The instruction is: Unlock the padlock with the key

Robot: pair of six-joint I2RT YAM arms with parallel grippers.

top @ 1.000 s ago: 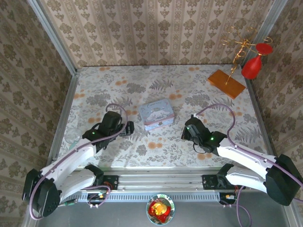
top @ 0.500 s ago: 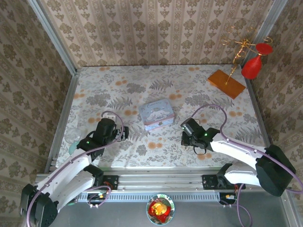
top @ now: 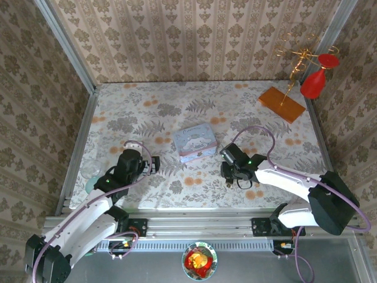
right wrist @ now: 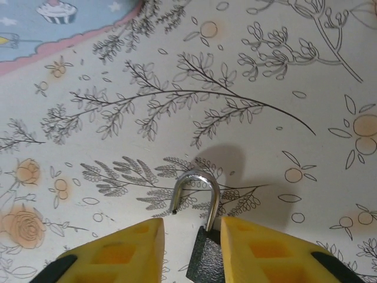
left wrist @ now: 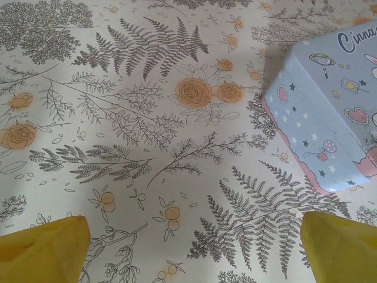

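right gripper (right wrist: 191, 230): fingers part-open, loose around padlock (right wrist: 205, 259) body, touching one finger | shackle points straight ahead, away from wrist | left gripper (left wrist: 194, 247): spread wide, empty, farther off beside blue tin (left wrist: 330, 118)

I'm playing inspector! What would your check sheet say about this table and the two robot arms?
Surface: table with a fern-and-flower print, flat.
Job's things: padlock between the right fingers; one end of its shackle is out of the body.
Clutter: pale blue tin mid-table; orange block with a gold wire stand and a red ornament at the far right corner.
Grippers: left gripper wide open, empty, near the tin; right gripper with fingers parted around the padlock, a gap on one side.
Cables: one cable loop arches over the right arm, another over the left; neither touches the padlock.
Surroundings: wallpapered walls on three sides.
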